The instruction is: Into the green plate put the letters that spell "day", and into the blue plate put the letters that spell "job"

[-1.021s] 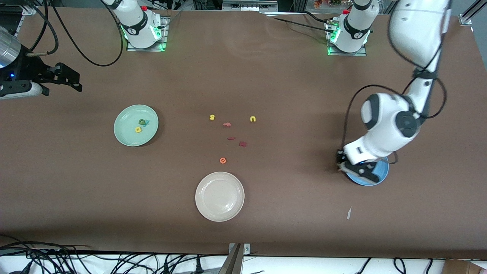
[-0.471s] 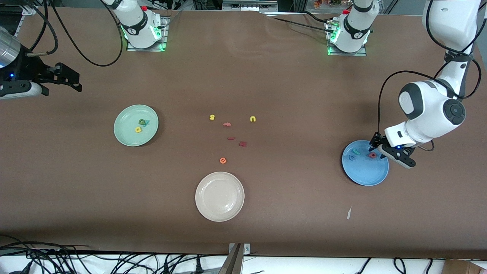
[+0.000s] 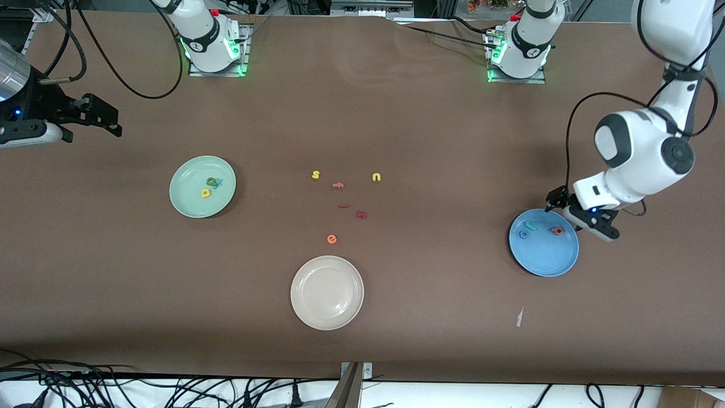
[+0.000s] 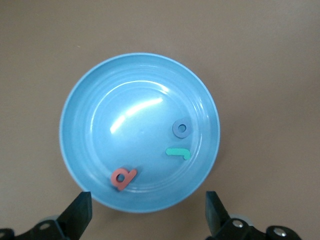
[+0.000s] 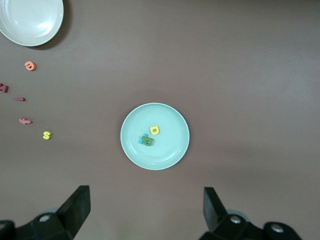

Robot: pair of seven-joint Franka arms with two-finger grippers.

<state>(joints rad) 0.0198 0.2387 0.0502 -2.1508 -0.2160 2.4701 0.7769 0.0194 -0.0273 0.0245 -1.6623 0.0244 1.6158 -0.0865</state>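
We see the green plate (image 5: 155,136) at the frame's centre holding a yellow letter (image 5: 154,130), a dark green letter (image 5: 148,141) and a teal letter (image 5: 144,137), with a white plate (image 5: 31,21) at upper left.

My left claw (image 3: 558,211) has lifted off the blue plate (image 3: 545,262) and drawn back over its rim nearest my base, jaws now spread wide and empty. The pink-red b (image 3: 557,230), seemingly just released, lies in the plate with the teal j (image 3: 530,226) and blue o (image 3: 524,234).

Brown table (image 3: 430,130): plates (image 3: 327,292), loose letters (image 3: 338,185)
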